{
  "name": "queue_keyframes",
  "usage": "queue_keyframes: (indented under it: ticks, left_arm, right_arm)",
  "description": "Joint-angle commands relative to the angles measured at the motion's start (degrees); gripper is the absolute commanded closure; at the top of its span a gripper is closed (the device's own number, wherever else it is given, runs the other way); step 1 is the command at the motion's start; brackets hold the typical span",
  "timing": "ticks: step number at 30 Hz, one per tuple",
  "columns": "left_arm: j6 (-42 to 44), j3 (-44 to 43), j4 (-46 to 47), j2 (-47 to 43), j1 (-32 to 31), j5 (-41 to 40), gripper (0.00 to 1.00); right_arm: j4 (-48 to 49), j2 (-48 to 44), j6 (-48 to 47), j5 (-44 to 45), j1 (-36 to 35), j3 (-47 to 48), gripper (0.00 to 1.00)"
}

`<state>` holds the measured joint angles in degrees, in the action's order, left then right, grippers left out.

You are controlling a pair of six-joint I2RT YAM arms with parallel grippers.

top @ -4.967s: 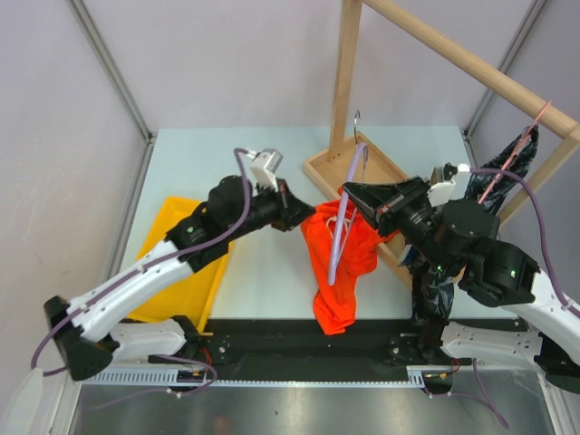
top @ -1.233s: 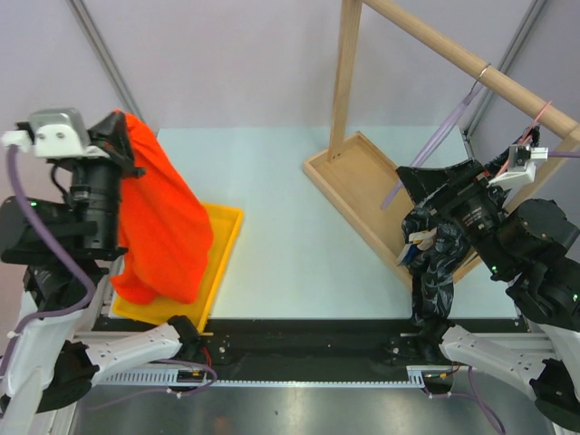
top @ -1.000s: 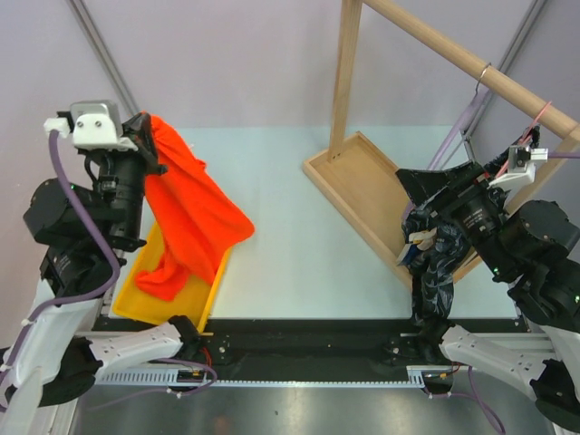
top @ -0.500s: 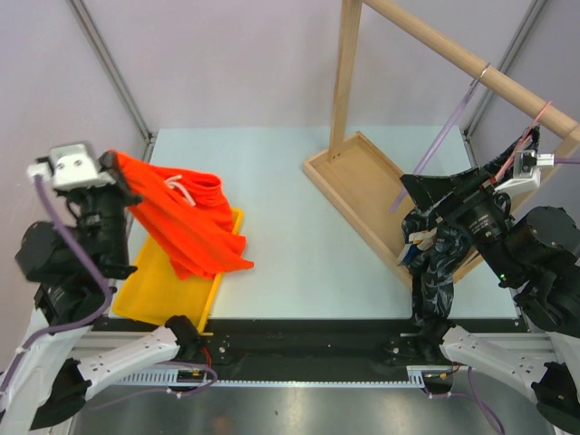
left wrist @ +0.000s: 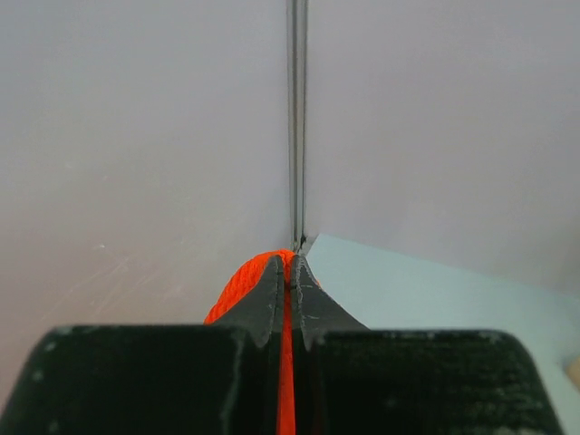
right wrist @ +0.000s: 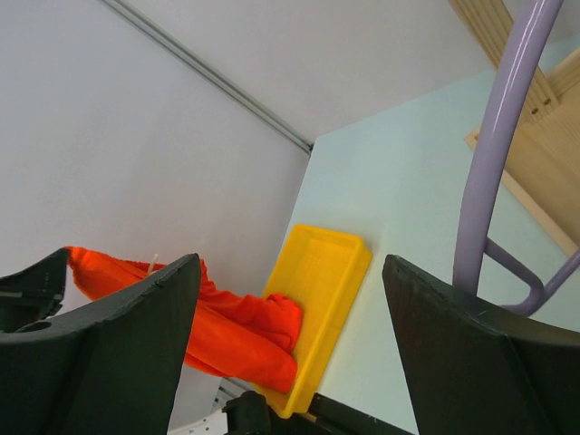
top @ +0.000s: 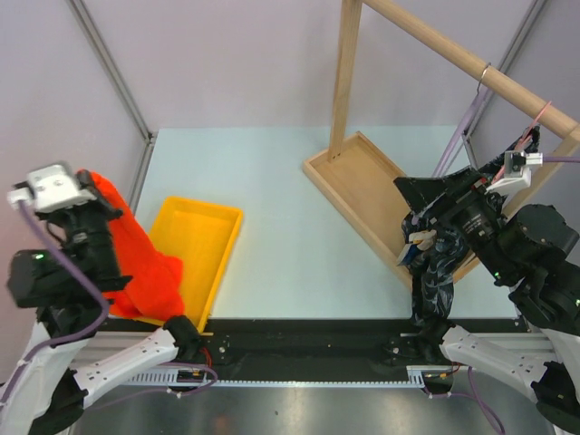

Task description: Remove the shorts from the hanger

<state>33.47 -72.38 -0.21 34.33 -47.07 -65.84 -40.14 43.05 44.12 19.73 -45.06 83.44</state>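
From above, grey panels wall a pale surface [top: 281, 181]. At its left edge the left end effector [top: 101, 198] holds the orange shorts [top: 136, 272], which trail to a yellow tray [top: 213, 227]. The dark shorts [top: 435, 281] dangle by the wooden rack [top: 349, 72].
Left wrist: clenched on orange cloth.
Right wrist: the right end effector [right wrist: 290, 263] is released, beside a purple hanger [right wrist: 494, 154].

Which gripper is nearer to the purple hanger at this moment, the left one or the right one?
Right. The open right gripper is just beside the purple hanger. The left gripper is far away on the opposite side, shut on the orange shorts.
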Motion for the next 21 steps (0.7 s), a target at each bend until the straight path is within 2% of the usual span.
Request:
queue_keyframes:
  ticks: [1, 6, 9, 11, 12, 13, 16, 21]
  left_arm:
    - [-9.4, 5.1, -8.7, 1.6, 0.3, 3.6, 1.00]
    - [-15.6, 6.0, -12.3, 6.6, 2.2, 9.8, 1.00]
    - [-17.2, 5.4, -13.0, 10.6, 7.1, 16.3, 1.00]
    - [-20.6, 5.4, -14.1, 12.7, 13.8, 21.3, 1.00]
    - [-22.4, 5.5, -15.2, 13.3, 16.6, 26.7, 1.00]
    - [-26.5, 5.3, -16.7, 14.5, 22.2, 29.1, 1.00]
    - [-32.2, 6.0, -22.3, 15.5, 30.9, 36.7, 1.00]
    - [-46.1, 10.2, -30.1, 13.1, 37.5, 43.6, 1.00]
  right_arm:
    - [0.2, -0.3, 0.3, -1.0, -0.2, -0.4, 0.14]
    - [0.0, -0.8, 0.1, -1.0, -0.2, -0.4, 0.14]
    - [0.0, -1.1, 0.1, -0.6, -0.2, -0.4, 0.14]
    - [-0.2, -1.1, 0.1, -0.6, -0.2, -0.4, 0.13]
    - [-0.2, -1.1, 0.1, -0.7, -0.2, -0.4, 0.14]
    - [-0.5, -1.0, 0.1, -0.5, -0.2, -0.5, 0.14]
    - [-0.6, -0.8, 0.0, -0.5, -0.2, -0.6, 0.13]
    - [-0.4, -0.8, 0.1, -0.7, -0.2, -1.3, 0.13]
